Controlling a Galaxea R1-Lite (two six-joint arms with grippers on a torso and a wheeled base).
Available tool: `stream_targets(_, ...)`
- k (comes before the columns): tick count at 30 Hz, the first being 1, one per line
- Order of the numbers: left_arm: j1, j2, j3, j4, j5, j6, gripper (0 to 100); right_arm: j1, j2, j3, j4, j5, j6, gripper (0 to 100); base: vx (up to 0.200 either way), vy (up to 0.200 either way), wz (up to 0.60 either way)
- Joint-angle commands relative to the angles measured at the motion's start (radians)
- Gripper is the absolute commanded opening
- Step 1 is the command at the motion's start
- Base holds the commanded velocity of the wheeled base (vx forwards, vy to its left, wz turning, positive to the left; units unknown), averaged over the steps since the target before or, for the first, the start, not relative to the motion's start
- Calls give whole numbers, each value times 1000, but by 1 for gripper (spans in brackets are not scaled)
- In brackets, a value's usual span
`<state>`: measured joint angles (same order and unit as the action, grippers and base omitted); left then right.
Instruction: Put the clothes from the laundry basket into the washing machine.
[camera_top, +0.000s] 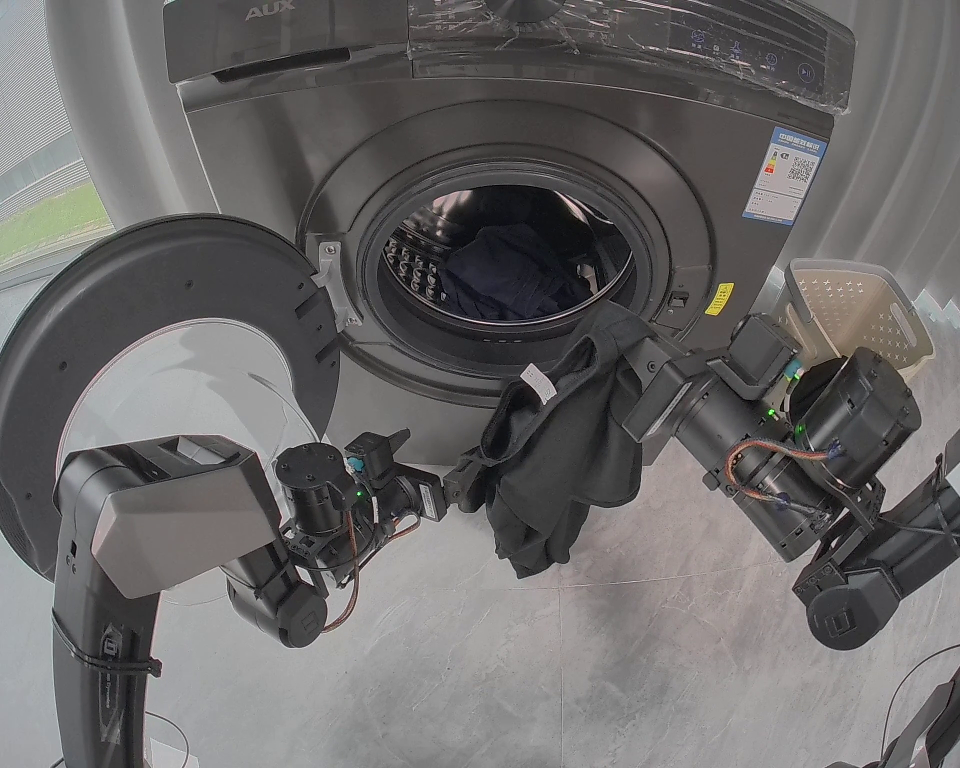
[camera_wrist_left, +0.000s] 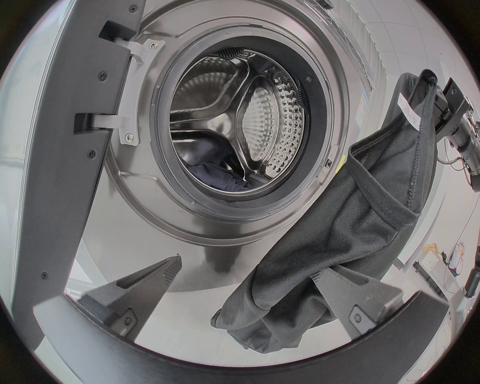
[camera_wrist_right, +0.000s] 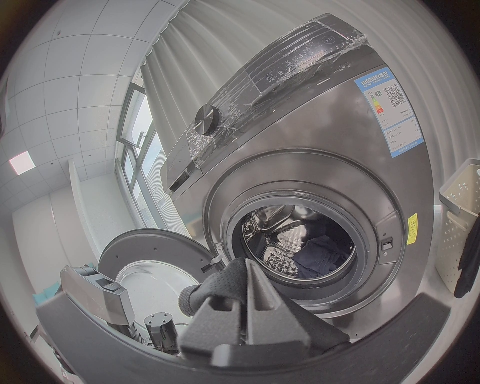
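Note:
A black garment (camera_top: 560, 440) hangs in front of the washing machine (camera_top: 480, 130), just below the lower right of its round opening (camera_top: 500, 260). My right gripper (camera_top: 622, 345) is shut on the garment's top edge, and the cloth (camera_wrist_right: 215, 287) bunches between its fingers (camera_wrist_right: 260, 310). My left gripper (camera_top: 465, 488) is open at the garment's lower left side. The hanging cloth (camera_wrist_left: 350, 225) drapes against one of its fingers (camera_wrist_left: 362, 295). A dark blue garment (camera_top: 510, 275) lies inside the drum (camera_wrist_left: 260, 115). The cream laundry basket (camera_top: 860, 310) stands to the right of the machine.
The machine's door (camera_top: 150, 340) is swung fully open to the left, close behind my left arm. Grey tiled floor (camera_top: 600, 640) lies in front. A dark piece of cloth (camera_wrist_right: 470, 260) hangs over the basket's edge (camera_wrist_right: 457, 200).

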<state>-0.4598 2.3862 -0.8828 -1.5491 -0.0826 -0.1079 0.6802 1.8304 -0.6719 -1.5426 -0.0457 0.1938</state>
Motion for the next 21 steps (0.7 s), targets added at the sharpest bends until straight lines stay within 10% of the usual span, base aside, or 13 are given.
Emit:
stream_targets(1,0,-1,5,0,-2,0,100,2,3,-2,-1,0,1,0,0,0,0)
stream_targets(21,-57,137,-142,0,-13,-3,100,13,6,-2,-1,-14,-1,0,0,0,0)
